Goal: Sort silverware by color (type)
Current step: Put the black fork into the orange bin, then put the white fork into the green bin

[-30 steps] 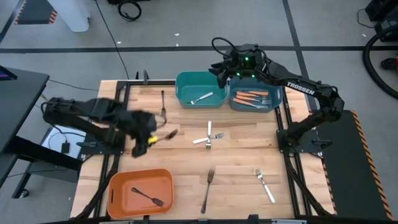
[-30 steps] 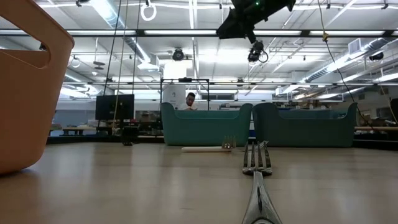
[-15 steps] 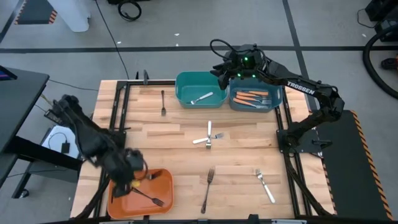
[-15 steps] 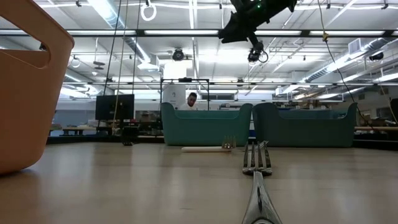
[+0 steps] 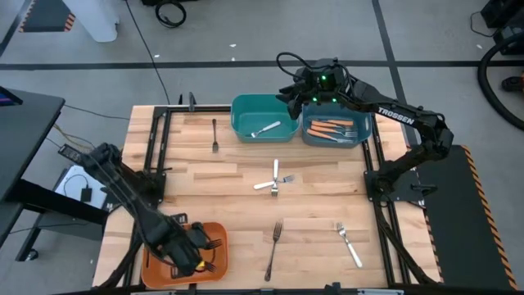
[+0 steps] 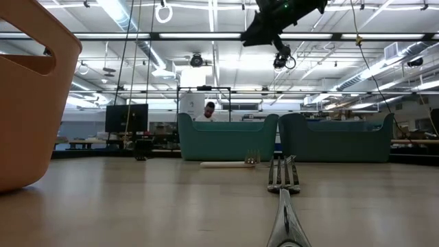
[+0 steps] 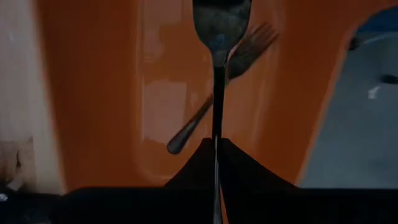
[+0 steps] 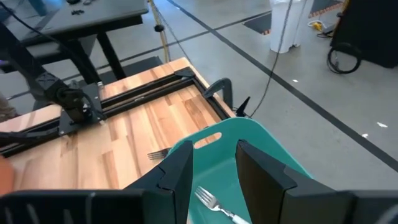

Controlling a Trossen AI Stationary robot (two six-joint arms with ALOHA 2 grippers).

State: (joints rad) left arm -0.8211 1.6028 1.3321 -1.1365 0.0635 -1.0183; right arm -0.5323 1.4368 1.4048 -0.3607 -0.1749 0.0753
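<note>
My left gripper hangs over the orange bin at the table's near left corner, fingers pinched on the stem of a dark fork. In my wrist view its long axis runs straight out from my fingers, tines end foremost, above another dark fork lying slantwise on the bin floor. If I let go too high, I judge it could bounce or catch the rim. My right gripper waits, fingers spread, over the teal bin.
</note>
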